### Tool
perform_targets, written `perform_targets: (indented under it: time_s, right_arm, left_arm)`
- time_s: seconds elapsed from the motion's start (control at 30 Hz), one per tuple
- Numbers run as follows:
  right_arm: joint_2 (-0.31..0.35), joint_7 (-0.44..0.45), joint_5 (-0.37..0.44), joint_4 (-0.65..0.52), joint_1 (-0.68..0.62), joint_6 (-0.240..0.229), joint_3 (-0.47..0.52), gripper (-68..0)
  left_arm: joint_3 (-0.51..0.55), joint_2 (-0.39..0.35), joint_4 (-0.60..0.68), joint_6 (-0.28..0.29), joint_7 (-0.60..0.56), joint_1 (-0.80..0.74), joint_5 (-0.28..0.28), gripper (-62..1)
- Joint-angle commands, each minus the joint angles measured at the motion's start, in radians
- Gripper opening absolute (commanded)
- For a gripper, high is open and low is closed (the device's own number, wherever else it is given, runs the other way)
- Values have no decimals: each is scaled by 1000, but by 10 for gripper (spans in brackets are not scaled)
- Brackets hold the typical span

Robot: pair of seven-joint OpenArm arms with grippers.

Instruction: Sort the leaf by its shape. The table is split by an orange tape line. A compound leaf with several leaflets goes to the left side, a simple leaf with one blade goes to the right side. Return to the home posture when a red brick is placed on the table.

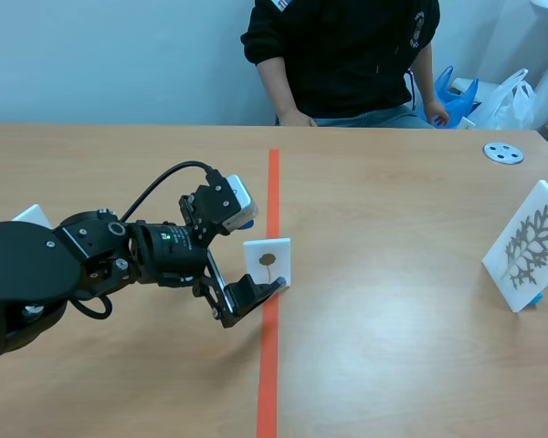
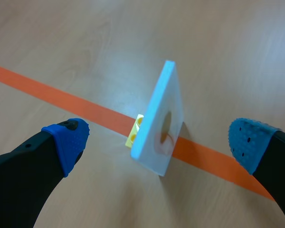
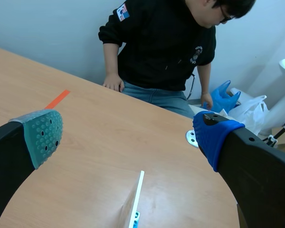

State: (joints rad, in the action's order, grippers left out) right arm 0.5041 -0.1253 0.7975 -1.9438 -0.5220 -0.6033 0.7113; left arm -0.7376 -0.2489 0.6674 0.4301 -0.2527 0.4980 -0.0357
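Fingers of the left gripper point(image 2: 157, 142) are standing wide apart around the simple-leaf card point(image 1: 267, 263), which is sitting upright on the orange tape line point(image 1: 268, 383), bare table point(image 1: 393, 365) showing beside both faces. The right gripper point(image 3: 128, 137) is gaping too, the compound-leaf card point(image 3: 137, 199) resting edge-on below it.

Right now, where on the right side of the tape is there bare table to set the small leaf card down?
Bare: the wide stretch between the orange tape line and the compound leaf card, back toward the white disc. Crowded: at the tape, where the left fingers stand open either side of the small leaf card.
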Motion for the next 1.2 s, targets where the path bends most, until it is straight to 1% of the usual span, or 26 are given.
perform_targets:
  time_s: [0.0, 0.17, 0.2, 0.37, 0.43, 0.5, 0.63, 0.67, 0.73, 0.77, 0.9, 1.07, 1.17]
  right_arm:
    - [2, 11, 11, -5, 1, 4, 1, -111]
    - [2, 12, 11, -5, 2, 4, 1, -111]
    - [2, 12, 11, -5, 2, 4, 1, -111]
    - [2, 12, 11, -5, 2, 4, 1, -111]
    - [2, 12, 11, -5, 2, 4, 1, -111]
    - [2, 12, 11, -5, 2, 4, 1, -111]
    - [2, 12, 11, -5, 2, 4, 1, -111]
    - [2, 12, 11, -5, 2, 4, 1, -111]
    - [2, 12, 11, -5, 2, 4, 1, -111]
    - [2, 12, 11, -5, 2, 4, 1, -111]
    - [2, 11, 11, -5, 2, 4, 1, -111]
    - [2, 11, 11, -5, 2, 4, 1, -111]
    - [2, 11, 11, -5, 2, 4, 1, -111]
  left_arm:
    - [4, 11, -7, 0, -14, 25, -8, 14]
    - [-17, 42, -90, 0, -31, 66, -36, 14]
    - [-22, 47, -102, 0, -36, 71, -37, -1]
    - [-33, 57, -130, -1, -41, 82, -39, -209]
    - [-39, 57, -131, -1, -42, 82, -39, -258]
    - [-42, 57, -131, -1, -42, 82, -39, -269]
    - [-43, 57, -131, 0, -43, 82, -38, -271]
    - [-43, 57, -131, 0, -43, 82, -38, -291]
    - [-43, 57, -131, 0, -43, 82, -38, -349]
    - [-43, 57, -131, 0, -43, 82, -38, -367]
    - [-43, 57, -131, 0, -44, 82, -38, -379]
    - [-43, 57, -131, 0, -47, 81, -38, -481]
    - [-43, 57, -131, 0, -47, 81, -38, -493]
